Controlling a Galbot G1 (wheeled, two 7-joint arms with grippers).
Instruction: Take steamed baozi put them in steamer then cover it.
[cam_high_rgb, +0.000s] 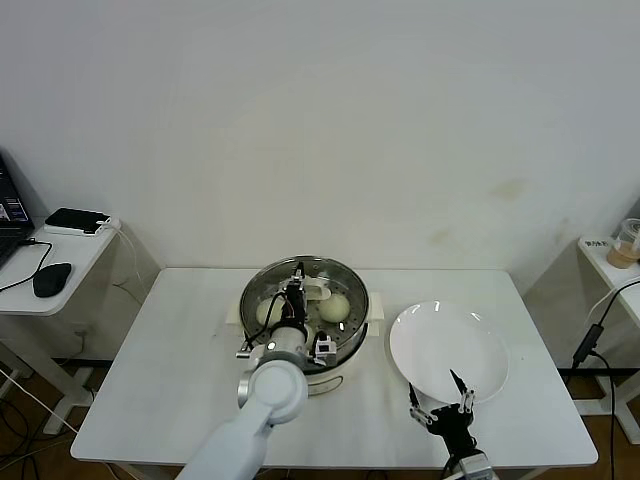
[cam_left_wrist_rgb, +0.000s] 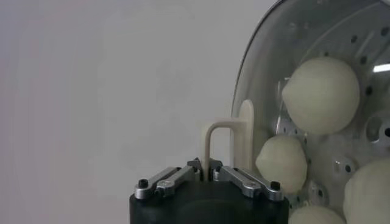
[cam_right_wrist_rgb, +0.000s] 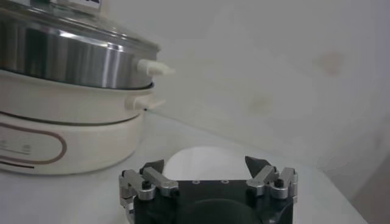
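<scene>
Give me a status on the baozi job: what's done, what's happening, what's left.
Done: the steamed baozi lie inside the steamer, four showing through the glass in the left wrist view, and the white plate is bare. The cover sits on the steamer.
In hand: the left gripper is at the cover's handle.
Left: apparently only letting go and pulling away. The right gripper waits open by the plate.

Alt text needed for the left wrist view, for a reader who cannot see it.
The left gripper sits at the cream handle of the glass cover, which lies on the steamer. Several baozi show through the glass, over the perforated tray.
</scene>
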